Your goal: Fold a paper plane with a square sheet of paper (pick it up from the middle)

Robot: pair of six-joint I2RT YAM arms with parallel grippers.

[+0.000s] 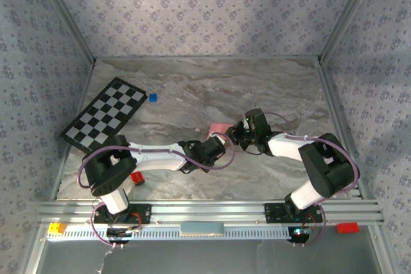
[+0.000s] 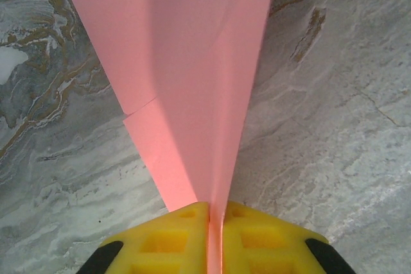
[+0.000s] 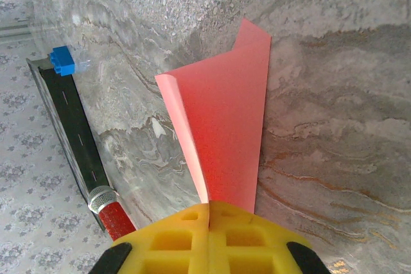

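Salmon-pink paper plane (image 1: 220,126), mostly hiding behind both wrists from above, is being pinched mid-way across the marbled worktop (image 1: 192,88) by left yellow fingers (image 2: 173,239) and right yellow fingers (image 3: 180,239). Black-and-white checkerboard (image 1: 106,120) and tiny blue cube (image 1: 153,97) are lying well left. The plane's length is tapering toward the left pair, its wide end running off that wrist view.

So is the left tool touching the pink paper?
Touching. In the left wrist view, the pink paper runs straight down into the shut left tool, pinched in its yellow seam with no gap.
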